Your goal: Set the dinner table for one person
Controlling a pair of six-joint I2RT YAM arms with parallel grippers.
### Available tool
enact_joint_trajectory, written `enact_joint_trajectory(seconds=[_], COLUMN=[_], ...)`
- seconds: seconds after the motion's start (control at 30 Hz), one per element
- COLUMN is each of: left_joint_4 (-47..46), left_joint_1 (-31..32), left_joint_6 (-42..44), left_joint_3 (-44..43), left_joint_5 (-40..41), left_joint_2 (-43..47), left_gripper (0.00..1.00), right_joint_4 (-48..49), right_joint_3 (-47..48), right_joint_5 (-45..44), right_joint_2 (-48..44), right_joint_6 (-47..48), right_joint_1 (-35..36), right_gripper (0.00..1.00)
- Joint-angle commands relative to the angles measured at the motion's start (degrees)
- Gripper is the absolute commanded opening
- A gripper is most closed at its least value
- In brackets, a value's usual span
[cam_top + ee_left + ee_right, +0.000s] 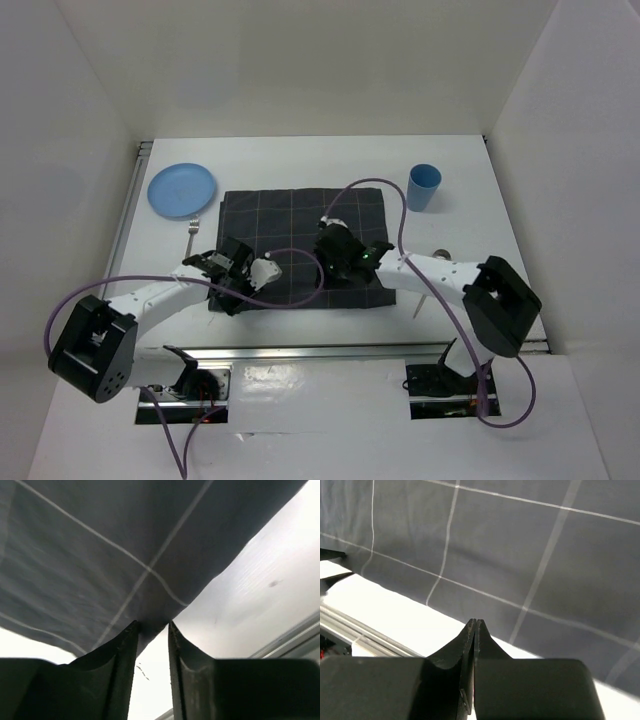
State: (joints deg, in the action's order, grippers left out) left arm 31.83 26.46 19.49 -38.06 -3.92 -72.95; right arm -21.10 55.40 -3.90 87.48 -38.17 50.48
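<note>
The dinner table point(300, 160) is the white top. A dark grey checked cloth point(300, 230) lies spread at its middle. My left gripper point(228, 295) is at the cloth's near left corner. In the left wrist view point(153, 627) its jaws stand a little apart, with the corner of the cloth point(100, 555) between the tips. My right gripper point(340, 270) is over the cloth's near right part. In the right wrist view point(475, 622) its jaws are shut, the tips at the near edge of the cloth point(520, 555). I see nothing between them.
A blue plate point(181, 188) sits at the far left with a fork point(190, 235) just in front of it. A blue cup point(423, 187) stands at the far right. A utensil point(440, 252) lies right of the cloth. An aluminium rail point(295, 635) runs along the near edge.
</note>
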Motion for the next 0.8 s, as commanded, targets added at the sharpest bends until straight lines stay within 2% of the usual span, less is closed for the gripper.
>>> enact_joint_trajectory(seconds=[0.0,0.07,0.17,0.43,0.6,0.73,0.77], left_joint_4=[-2.0,-2.0,-2.0,-3.1,-1.9,0.2,0.9], left_joint_1=[0.3,0.3,0.3,0.3,0.3,0.3,0.3], left_joint_6=[0.1,0.1,0.9,1.6,1.6,0.2,-0.6], left_joint_3=[2.3,2.3,2.8,3.3,3.3,-0.1,-0.9], left_joint_5=[3.1,2.4,1.0,1.0,0.9,0.2,-0.4], left_joint_2=[-1.5,-2.1,-1.6,-1.6,2.0,8.2,9.3], left_gripper=[0.36,0.36,0.35,0.35,0.35,0.39,0.4], right_joint_4=[8.1,9.9,10.7,3.9,1.0,-7.3,-10.6], right_joint_3=[0.1,-1.8,-3.4,1.0,2.6,7.3,8.1], right_joint_5=[6.6,10.6,11.8,13.0,10.5,4.0,3.3], right_joint_2=[5.4,7.0,9.7,18.0,13.1,9.3,8.7], right_joint_6=[4.3,4.3,3.3,4.3,5.1,5.1,4.5], right_joint_1=[-0.1,-0.1,-0.1,-1.3,-2.5,-4.9,-7.5], right_gripper=[0.0,0.0,0.0,0.0,0.0,0.0,0.0])
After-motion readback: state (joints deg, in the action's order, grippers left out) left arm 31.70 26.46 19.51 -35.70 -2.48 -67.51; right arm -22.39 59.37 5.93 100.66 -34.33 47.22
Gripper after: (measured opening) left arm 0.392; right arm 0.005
